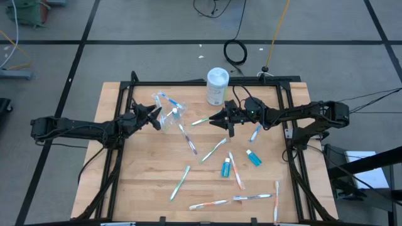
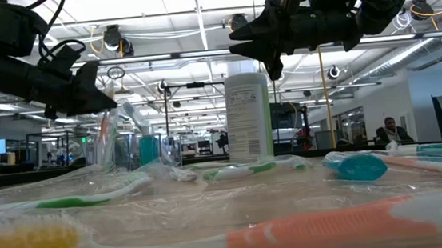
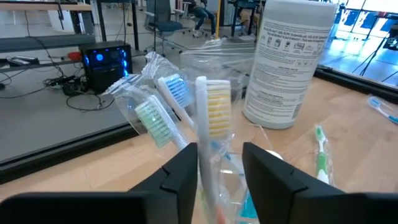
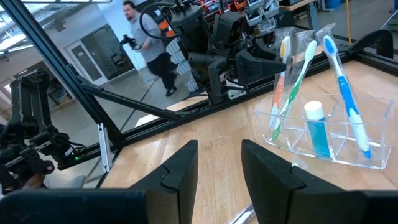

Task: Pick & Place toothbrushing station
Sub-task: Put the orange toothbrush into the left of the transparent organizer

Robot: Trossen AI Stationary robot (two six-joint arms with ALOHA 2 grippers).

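Your left claw (image 3: 221, 171), fingers parted around a yellow-bristled toothbrush (image 3: 211, 118), sits at the clear holder (image 4: 323, 134); your right claw (image 4: 217, 168) hangs spread nearby, empty.

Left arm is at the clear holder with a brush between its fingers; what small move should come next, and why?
Probably lift the left gripper straight up and away. The yellow-bristled toothbrush already stands in the clear holder with the others, and the fingers stand apart on either side of it. The right gripper waits open over the table.
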